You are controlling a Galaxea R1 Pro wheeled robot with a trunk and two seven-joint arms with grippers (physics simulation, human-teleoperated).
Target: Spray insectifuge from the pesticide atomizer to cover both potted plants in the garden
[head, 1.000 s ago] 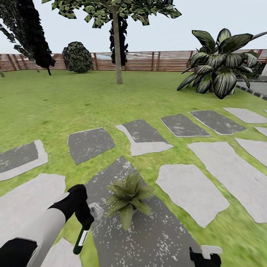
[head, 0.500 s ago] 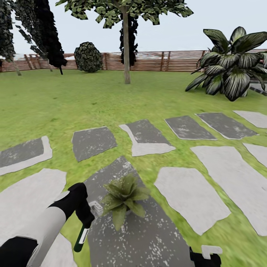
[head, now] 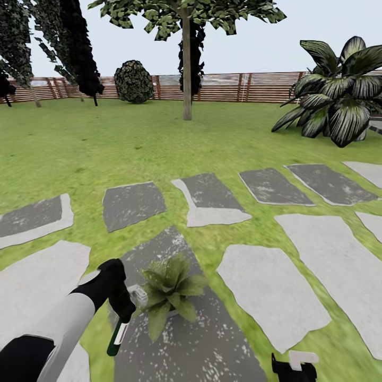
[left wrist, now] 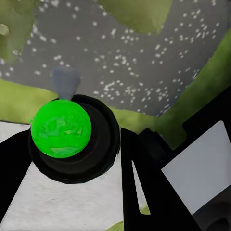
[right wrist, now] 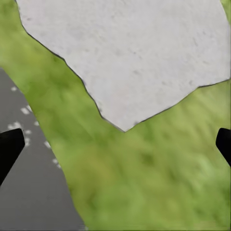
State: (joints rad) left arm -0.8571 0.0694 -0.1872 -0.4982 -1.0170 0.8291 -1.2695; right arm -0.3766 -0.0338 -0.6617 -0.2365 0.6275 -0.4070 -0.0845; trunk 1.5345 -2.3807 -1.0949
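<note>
While the head view takes in the whole garden (head: 106, 154), with its lawn, grey paving stones (head: 276, 297) and slatted wooden fence (head: 223, 87), the left gripper (head: 121, 307) hangs low at the left, closed around the pesticide atomizer (head: 116, 337), whose dark-green body points down and whose pale spray head (head: 138, 294) sits just beside a potted plant (head: 167, 292). That plant stands on a dark speckled stone (head: 185, 339). From the left wrist view the bottle shows end-on as a bright green disc (left wrist: 61, 128) ringed in black, above the speckled stone (left wrist: 144, 57). Looking down at grass (right wrist: 144, 178) and a pale stone (right wrist: 130, 53), the right wrist view has the right gripper's (right wrist: 115, 144) fingertips (right wrist: 9, 147) at opposite edges, spread wide with nothing between them.
</note>
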